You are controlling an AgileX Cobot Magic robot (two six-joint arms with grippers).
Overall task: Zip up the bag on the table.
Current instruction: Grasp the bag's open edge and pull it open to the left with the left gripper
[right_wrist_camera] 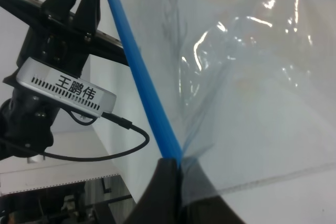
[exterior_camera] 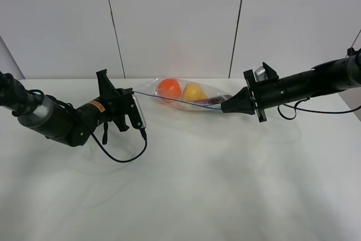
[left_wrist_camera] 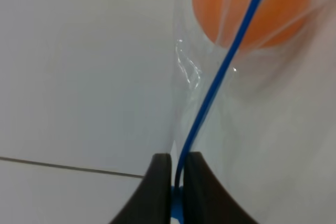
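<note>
Our left gripper (left_wrist_camera: 177, 184) is clamped together on the blue zip strip (left_wrist_camera: 220, 77) at one end of the bag (exterior_camera: 207, 95). Our right gripper (right_wrist_camera: 176, 179) is pinched on the same strip at the opposite end. The strip runs taut and straight between the two, over the far middle of the counter (exterior_camera: 197, 184). We cannot tell whether the bag's belly rests on the counter or hangs just above it.

The main risk, as we judge it, lies in the pinch. If a gripper slides along the strip with too loose a hold, the tracks may not press shut. If we pull too hard, the thin strip could slip out of one gripper and the bag would sag or drop. We cannot tell how much of the strip is already sealed, so an open stretch could let the contents roll out.

Inside the clear film we see an orange toy (exterior_camera: 169, 88), a yellow toy (exterior_camera: 194, 91) beside it, and a dark purple piece (exterior_camera: 217, 100) near the right gripper.
</note>
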